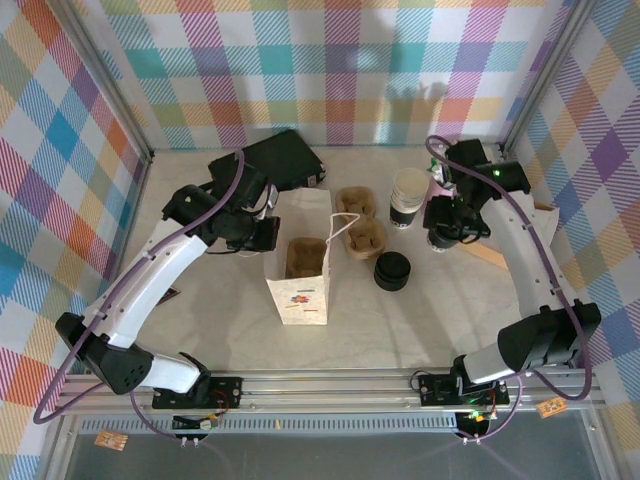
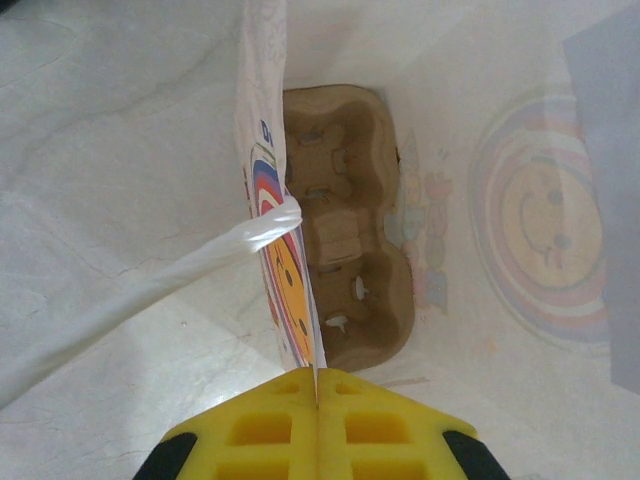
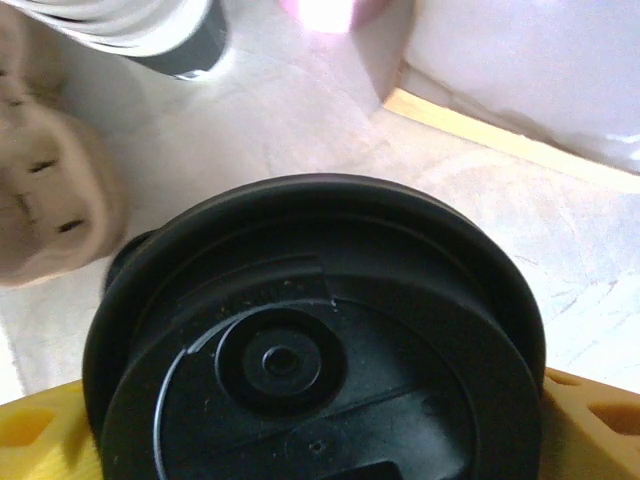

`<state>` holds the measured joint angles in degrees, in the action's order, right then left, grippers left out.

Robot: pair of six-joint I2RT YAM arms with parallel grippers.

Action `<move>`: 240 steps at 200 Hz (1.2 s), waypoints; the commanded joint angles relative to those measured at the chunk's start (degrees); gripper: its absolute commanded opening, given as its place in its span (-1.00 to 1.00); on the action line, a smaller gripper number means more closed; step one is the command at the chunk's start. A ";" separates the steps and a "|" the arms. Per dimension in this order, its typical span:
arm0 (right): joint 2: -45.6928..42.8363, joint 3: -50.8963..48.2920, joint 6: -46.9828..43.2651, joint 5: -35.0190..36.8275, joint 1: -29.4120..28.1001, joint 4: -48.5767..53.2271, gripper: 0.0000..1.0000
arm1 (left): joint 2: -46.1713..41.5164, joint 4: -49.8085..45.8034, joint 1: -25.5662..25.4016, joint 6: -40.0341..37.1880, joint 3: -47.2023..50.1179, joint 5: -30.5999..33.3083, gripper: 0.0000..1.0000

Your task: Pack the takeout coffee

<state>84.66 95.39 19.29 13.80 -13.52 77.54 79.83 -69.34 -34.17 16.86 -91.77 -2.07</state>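
Black lid (image 3: 315,340) clamped in the right hand (image 3: 310,440), black-banded paper cup (image 3: 180,45) beyond.

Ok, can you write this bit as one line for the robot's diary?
left gripper shut on bag edge | right gripper shut on black lid | coffee cup in right gripper, lid on | carrier inside bag

A stack of black lids (image 1: 392,271) sits just beside a cardboard cup carrier (image 1: 366,238).

the black lid (image 3: 320,340) hides most of the right fingers (image 3: 35,440); the takeout coffee (image 3: 170,45), probably, is cropped.
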 commanded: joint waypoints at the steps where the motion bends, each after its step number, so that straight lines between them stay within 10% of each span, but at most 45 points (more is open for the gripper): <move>1: 3.08 7.74 1.97 0.30 -4.15 8.25 0.49 | -1.82 -2.63 -1.04 -1.02 -0.74 0.73 -1.00; 114: 21.76 50.09 7.69 0.20 -20.29 24.70 0.43 | -3.11 1.03 -3.92 5.87 1.67 3.61 -1.00; 240: 20.10 55.46 9.54 -4.94 -23.68 13.84 0.32 | -0.26 0.45 -4.47 5.35 -1.77 6.96 -1.00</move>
<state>106.30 148.40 27.55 10.22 -36.42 91.98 78.78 -67.42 -37.87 23.11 -91.00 3.18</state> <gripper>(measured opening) 0.814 0.050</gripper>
